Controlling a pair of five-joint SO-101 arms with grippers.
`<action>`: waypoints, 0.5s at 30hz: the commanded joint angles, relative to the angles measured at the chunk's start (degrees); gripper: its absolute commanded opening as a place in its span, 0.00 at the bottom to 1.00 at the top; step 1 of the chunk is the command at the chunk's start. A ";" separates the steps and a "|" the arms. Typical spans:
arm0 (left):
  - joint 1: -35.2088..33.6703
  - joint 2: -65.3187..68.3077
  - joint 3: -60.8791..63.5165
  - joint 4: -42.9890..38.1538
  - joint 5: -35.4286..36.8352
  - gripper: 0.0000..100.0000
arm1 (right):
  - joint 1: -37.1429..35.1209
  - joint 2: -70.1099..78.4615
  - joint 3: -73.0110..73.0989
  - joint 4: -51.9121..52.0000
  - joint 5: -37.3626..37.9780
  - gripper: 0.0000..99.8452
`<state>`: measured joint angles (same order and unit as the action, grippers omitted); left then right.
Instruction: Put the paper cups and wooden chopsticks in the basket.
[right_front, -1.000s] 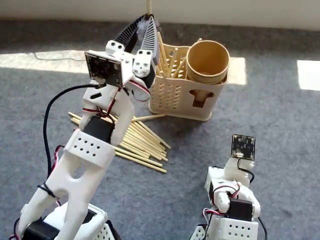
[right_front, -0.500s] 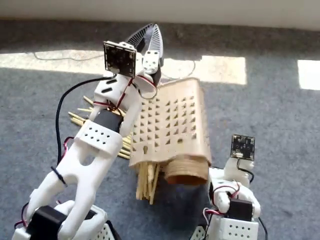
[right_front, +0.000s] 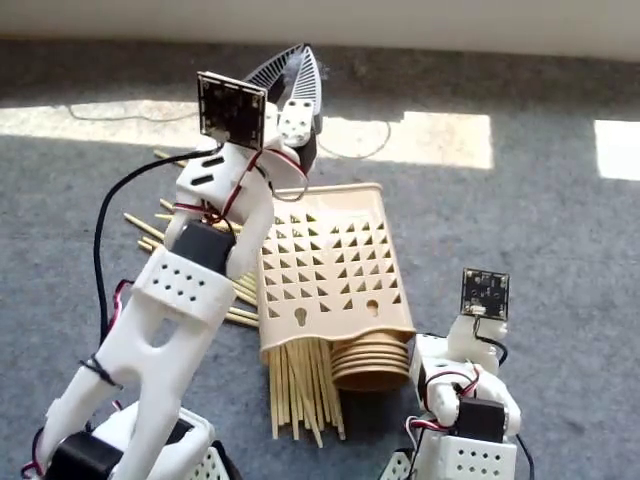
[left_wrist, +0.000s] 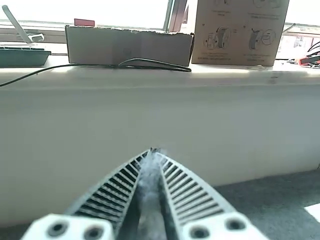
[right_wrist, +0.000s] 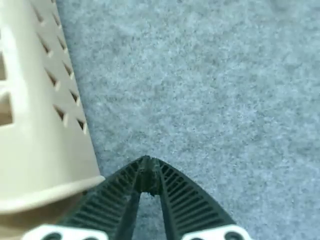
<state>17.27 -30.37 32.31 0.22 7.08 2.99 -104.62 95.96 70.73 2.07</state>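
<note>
The beige perforated basket (right_front: 330, 270) lies tipped on its side on the grey carpet, mouth toward the arms' bases. A stack of paper cups (right_front: 372, 362) pokes out of the mouth, and a bundle of wooden chopsticks (right_front: 300, 395) fans out beside it. More chopsticks (right_front: 150, 235) lie loose on the carpet behind the left arm. My left gripper (right_front: 303, 55) is shut and empty, raised above the basket's far end; its tips (left_wrist: 151, 151) face the wall. My right gripper (right_wrist: 146, 162) is shut and empty, low over the carpet, with the basket's wall (right_wrist: 35, 115) just beside it.
The right arm (right_front: 465, 395) sits folded close to the basket's mouth. A thin cable (right_front: 360, 140) lies on the carpet behind the basket. A white wall runs along the back, with cardboard boxes (left_wrist: 129, 46) on the sill above it.
The basket went from upright to lying on its side, and it slid toward the arms. Cups and chopsticks spilled partly out. The left arm stayed raised.
</note>
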 joint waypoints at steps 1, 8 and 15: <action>0.40 -7.43 -2.86 6.95 -0.44 0.01 | -0.31 -0.57 5.93 0.13 0.35 0.01; -6.46 -16.40 -2.77 24.44 -0.44 0.01 | -0.31 -0.57 5.93 0.13 0.35 0.01; -13.85 -25.54 -2.68 41.32 -0.53 0.01 | -0.31 -0.57 5.93 0.13 0.35 0.01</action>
<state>6.11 -51.82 32.22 35.30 7.08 2.99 -104.62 95.96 70.73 2.07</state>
